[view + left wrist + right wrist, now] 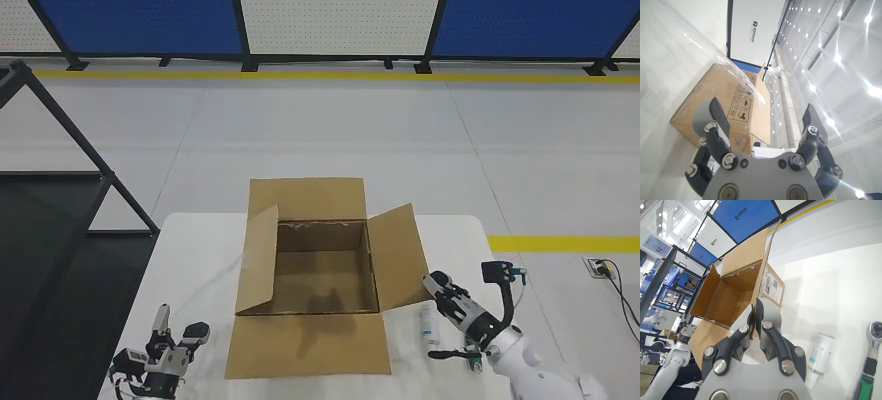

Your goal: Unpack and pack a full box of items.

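Observation:
An open cardboard box stands in the middle of the white table, its four flaps spread and its inside bare. My right gripper is at the near corner of the box's right flap. It is shut on the flap's edge, with cardboard between its pads. My left gripper sits low at the table's near left corner, apart from the box. It stands open and holds nothing, with the box's side wall beyond it.
A white bottle lies on the table just right of the box, also seen beside my right gripper. A ratchet wrench with a green handle lies next to it. A black metal rack stands left of the table.

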`<state>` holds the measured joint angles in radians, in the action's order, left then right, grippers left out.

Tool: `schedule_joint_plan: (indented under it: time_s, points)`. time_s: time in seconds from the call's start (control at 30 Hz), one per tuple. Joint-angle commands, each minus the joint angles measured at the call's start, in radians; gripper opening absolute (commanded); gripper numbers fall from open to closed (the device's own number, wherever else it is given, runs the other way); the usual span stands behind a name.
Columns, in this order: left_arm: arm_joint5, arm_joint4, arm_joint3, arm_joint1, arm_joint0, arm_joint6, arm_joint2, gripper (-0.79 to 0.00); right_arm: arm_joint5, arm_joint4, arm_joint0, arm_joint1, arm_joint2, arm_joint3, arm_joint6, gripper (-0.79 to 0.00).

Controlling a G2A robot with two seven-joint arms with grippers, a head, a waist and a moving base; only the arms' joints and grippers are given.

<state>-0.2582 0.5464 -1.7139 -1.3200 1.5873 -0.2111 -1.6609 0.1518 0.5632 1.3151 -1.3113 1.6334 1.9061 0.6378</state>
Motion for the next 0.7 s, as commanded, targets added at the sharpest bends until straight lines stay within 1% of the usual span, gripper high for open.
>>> schedule_joint_plan:
  time_s: [0.0, 0.23, 0.37, 0.53, 0.67]
  points:
    - [0.001, -0.001, -0.003, 0.000, 0.000, -0.002, 0.001, 0.000, -0.007, -0.006, 0.009, 0.002, 0.010, 0.008, -0.021, 0.000]
    - [0.005, -0.009, -0.009, 0.000, 0.001, -0.019, 0.003, 0.000, -0.043, -0.072, 0.054, 0.012, 0.112, 0.056, -0.055, 0.000]
    - [0.009, -0.014, -0.013, 0.001, 0.000, -0.039, 0.006, 0.000, -0.100, -0.102, 0.067, 0.024, 0.181, 0.075, 0.041, 0.000]
    - [0.011, 0.005, -0.022, 0.003, 0.005, -0.093, 0.003, 0.000, -0.112, -0.103, 0.067, 0.024, 0.187, 0.076, 0.044, 0.000]
    - [0.011, 0.005, -0.022, 0.003, 0.005, -0.093, 0.003, 0.000, -0.112, -0.103, 0.067, 0.024, 0.187, 0.076, 0.044, 0.000]
